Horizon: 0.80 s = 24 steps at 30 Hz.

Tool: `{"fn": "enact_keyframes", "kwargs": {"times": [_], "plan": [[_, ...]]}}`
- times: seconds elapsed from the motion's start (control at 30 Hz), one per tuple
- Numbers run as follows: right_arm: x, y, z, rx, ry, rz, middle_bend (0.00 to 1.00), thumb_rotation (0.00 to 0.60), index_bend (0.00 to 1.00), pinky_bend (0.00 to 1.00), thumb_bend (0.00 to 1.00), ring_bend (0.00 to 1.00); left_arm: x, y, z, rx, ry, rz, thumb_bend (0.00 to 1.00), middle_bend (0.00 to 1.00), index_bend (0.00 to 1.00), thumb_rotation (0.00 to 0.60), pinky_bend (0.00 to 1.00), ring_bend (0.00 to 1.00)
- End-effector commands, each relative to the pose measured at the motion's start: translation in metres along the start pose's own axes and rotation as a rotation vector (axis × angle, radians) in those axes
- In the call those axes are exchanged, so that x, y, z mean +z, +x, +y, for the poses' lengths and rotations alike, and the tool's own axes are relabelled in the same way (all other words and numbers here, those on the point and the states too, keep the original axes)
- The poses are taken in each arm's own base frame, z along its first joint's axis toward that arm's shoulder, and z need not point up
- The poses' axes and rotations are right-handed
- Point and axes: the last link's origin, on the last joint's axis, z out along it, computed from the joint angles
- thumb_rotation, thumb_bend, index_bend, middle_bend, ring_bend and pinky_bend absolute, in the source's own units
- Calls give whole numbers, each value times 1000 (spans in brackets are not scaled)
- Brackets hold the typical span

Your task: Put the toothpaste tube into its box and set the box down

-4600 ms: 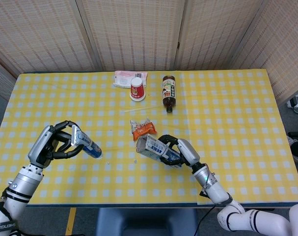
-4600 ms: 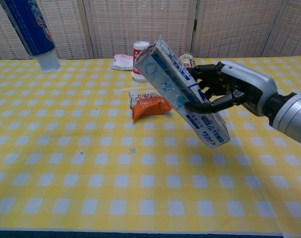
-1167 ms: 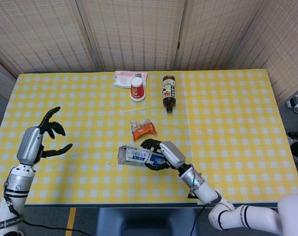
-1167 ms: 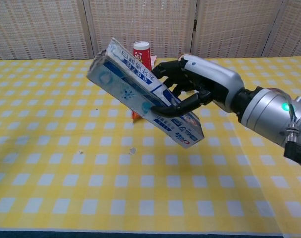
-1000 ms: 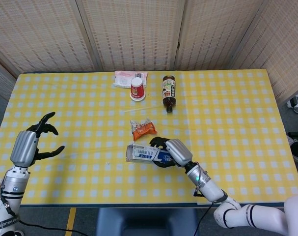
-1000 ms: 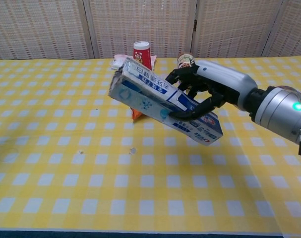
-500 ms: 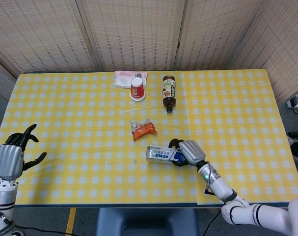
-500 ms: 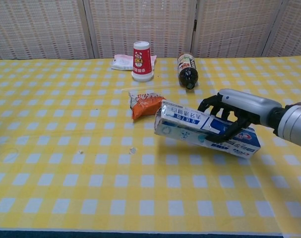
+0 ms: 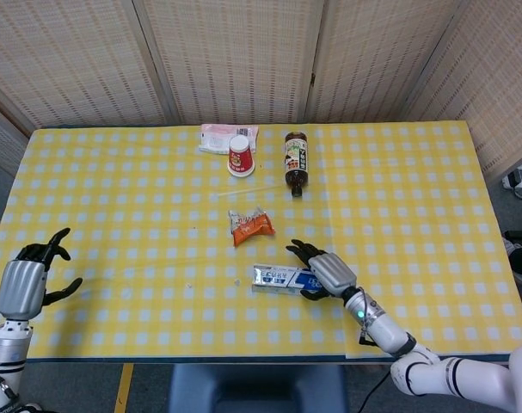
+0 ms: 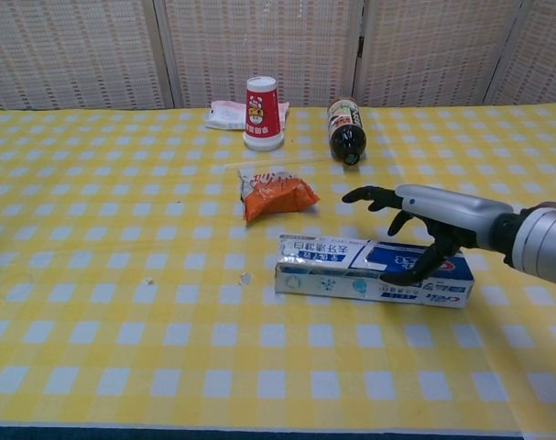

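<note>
Near the front edge of the tabletop [image 9: 114, 172], right of centre in the head view, the toothpaste box [image 9: 286, 278] lies flat, long side along the edge. Right hand [image 9: 322, 271] sits at its right end, fingers spread, nothing gripped. Left hand [image 9: 24, 280] hangs off the front-left corner, fingers apart, empty. Tube not visible anywhere; judged to be inside the box. Orange snack packet [image 9: 250, 225] lies just behind the box toward mid-table. Red paper cup [image 9: 240, 155], brown bottle [image 9: 295, 162] lying down and pink pack [image 9: 219, 138] sit near the back edge, the cup close against the pack.

Chest view: toothpaste box [image 10: 369, 269] rests on the cloth, flaps at the left end look closed. Right hand [image 10: 424, 215] arches over the right end, fingers wide; one fingertip seems to touch the top face, cannot tell firmly. Left hand not in this view.

Handling, judged: light, thin cardboard, stiff lengthwise, crushes if squeezed hard; glossy, a bit slippery. Best hold is across the long sides near the middle. Snack packet [image 10: 274, 194] is close behind, but nothing blocks lifting the hand away.
</note>
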Motion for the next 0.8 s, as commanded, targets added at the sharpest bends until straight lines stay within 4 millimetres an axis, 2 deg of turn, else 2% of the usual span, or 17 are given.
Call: {"fn": "enact_keyframes", "kwargs": {"times": [0.03,0.17,0.3,0.37,0.43,0.5,0.53,0.63,0.8], "plan": [[-19,7,-1,-11,8,1,0,600,0,135,325,22,-10,2,-4,14,32,-12,199,520,174,600,356,416],[-58,17,4,-154,-1,81,0,600,0,17,325,0,-24,8,-3,22,27,14,199,520,174,600,351,416],[-102,10,7,-323,-64,168,0,600,0,0,325,0,-41,10,-2,29,11,-23,199,495,174,600,303,387],[-125,5,9,-361,-91,214,0,600,0,0,325,0,-49,9,-3,24,6,-60,199,450,171,600,246,333],[-141,2,12,-371,-107,252,0,600,0,0,325,0,-56,7,-5,16,5,-114,199,313,153,600,104,188],[-155,1,17,-370,-120,283,0,600,0,0,326,0,-62,7,-6,28,2,-187,197,188,123,600,19,68],[-160,0,20,-366,-125,295,0,600,0,0,326,0,-63,10,-5,32,-4,-197,194,128,102,600,0,23],[-170,1,29,-359,-150,316,0,600,0,0,325,0,-66,16,-1,40,-23,-199,187,49,63,600,0,0],[-177,9,32,-351,-162,324,0,600,0,0,325,0,-72,24,6,32,-53,-166,185,4,22,600,0,0]]}}
